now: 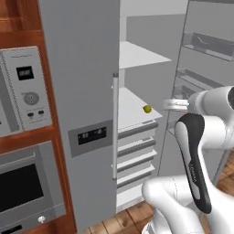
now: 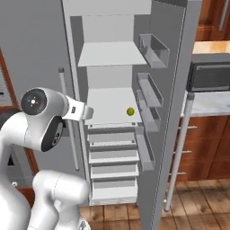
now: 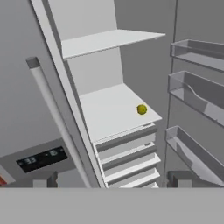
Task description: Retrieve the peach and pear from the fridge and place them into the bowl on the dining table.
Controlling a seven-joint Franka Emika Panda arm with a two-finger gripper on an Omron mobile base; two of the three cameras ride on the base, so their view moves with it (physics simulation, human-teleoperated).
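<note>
The fridge (image 2: 112, 67) stands with its right door swung open, exposing white shelves, a stack of drawers below, and bins on the inner face of the open door. The pear (image 3: 141, 109), a small yellow-green fruit, rests alone near the front right edge of the middle shelf (image 3: 109, 109), just above the topmost drawer; in the left base view it appears at the same shelf lip (image 1: 146, 109), and in the right base view close to the door bins (image 2: 130, 111). The gripper (image 3: 111, 180) is spread wide and empty, its fingertips (image 3: 43, 180) framing the drawer stack from outside the cabinet, well apart from the fruit. The peach, bowl and dining table cannot be made out here.

Handling, as a judgement: the pear is likely light and firm but smooth-skinned and rounded, so it may roll or slip if nudged on the bare shelf. A hold across its widest part, with the jaws closing level from either side, seems safest. Approach from the front, above the shelf lip, should avoid pushing it deeper in or off the edge.
</note>
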